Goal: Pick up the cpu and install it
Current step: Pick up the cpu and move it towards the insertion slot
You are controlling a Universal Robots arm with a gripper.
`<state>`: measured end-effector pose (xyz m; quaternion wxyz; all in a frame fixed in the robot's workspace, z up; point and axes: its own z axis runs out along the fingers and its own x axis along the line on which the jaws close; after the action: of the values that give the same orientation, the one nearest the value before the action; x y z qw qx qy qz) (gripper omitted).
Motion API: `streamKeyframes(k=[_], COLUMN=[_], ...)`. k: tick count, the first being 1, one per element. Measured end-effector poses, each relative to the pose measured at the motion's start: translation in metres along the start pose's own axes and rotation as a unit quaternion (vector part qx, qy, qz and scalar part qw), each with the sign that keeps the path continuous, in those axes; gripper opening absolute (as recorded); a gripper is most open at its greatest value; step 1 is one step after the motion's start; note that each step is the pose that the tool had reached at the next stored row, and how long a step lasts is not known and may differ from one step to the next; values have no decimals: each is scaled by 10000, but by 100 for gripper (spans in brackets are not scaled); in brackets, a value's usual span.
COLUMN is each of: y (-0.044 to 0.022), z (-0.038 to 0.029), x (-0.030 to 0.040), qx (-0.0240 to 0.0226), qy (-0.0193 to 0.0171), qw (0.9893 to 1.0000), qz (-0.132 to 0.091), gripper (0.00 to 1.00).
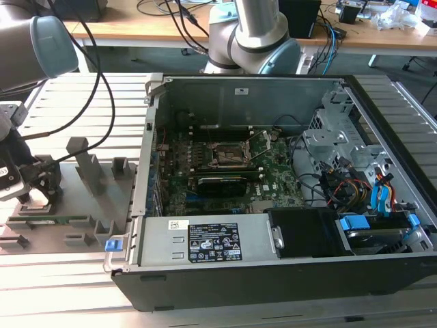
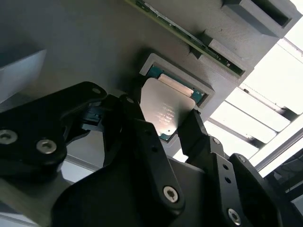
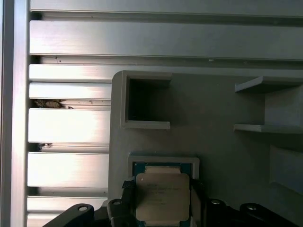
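The cpu [image 2: 166, 108], a square chip with a silvery top plate and a thin green rim, lies in a shallow framed pocket [image 3: 163, 160] of the grey fixture tray [image 1: 102, 198]. My gripper [image 2: 164, 114] stands over it at the exterior view's left [image 1: 37, 188]. In both wrist views a black finger stands beside each of two opposite edges of the chip [image 3: 162, 195], but the gripper is not yet shut on it. The motherboard socket [image 1: 227, 155] lies open inside the computer case, well off to the exterior view's right of the gripper.
The open computer case [image 1: 273, 273] takes up the middle and right, with drive cages and cables [image 1: 355, 178] inside. The fixture tray carries upright grey blocks [image 1: 89, 164] and a long green memory stick [image 2: 189, 39] beside the chip's pocket. Slotted aluminium table [image 3: 71, 127] surrounds the tray.
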<state>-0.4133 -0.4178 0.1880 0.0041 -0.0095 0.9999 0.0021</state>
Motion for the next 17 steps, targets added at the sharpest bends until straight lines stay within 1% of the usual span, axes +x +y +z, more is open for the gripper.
streamKeyframes(k=[14,15,17], y=[0,0,0], z=[0,-3,-29], x=[0,-1,0], qx=[1,0,1], qy=[-1,-2,0], qw=[10000,10000,10000], qz=[0,0,0], gripper=[55,55,55])
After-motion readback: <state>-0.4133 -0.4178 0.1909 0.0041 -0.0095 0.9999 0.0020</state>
